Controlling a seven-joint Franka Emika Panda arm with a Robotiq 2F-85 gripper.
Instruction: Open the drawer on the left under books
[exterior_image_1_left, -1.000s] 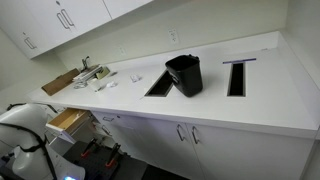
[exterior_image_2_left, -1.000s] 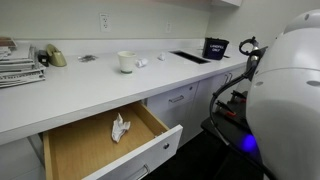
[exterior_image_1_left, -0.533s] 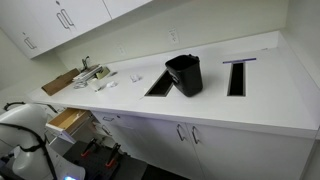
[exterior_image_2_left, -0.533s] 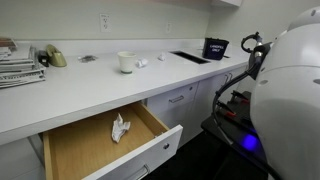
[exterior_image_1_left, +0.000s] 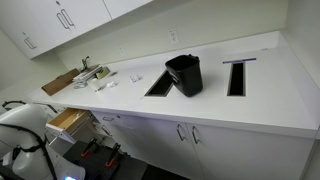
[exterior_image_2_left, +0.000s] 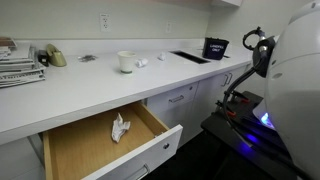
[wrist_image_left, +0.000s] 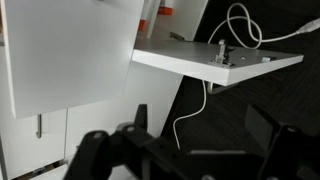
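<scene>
The drawer (exterior_image_2_left: 100, 145) stands pulled far out below the counter, under the stack of books (exterior_image_2_left: 18, 65). Its white front faces outward and its tan wooden box holds a crumpled white scrap (exterior_image_2_left: 120, 128). In an exterior view it shows as a small tan box (exterior_image_1_left: 68, 121) sticking out beside my arm. My gripper (wrist_image_left: 201, 118) shows only in the wrist view. Its two dark fingers are spread apart with nothing between them, over dark floor. It is away from the drawer.
A black bin (exterior_image_1_left: 184, 74) stands on the white counter (exterior_image_1_left: 250, 100) by two rectangular cutouts. A cup (exterior_image_2_left: 126, 62) sits on the counter. My arm's white body (exterior_image_2_left: 295, 70) fills the right. The wrist view shows a white panel (wrist_image_left: 70, 50), a shelf (wrist_image_left: 215, 62) and a hanging cable (wrist_image_left: 190, 110).
My arm's white body has shifted to the right in an exterior view, uncovering more of the dark base. The drawer has stayed open and unmoved.
</scene>
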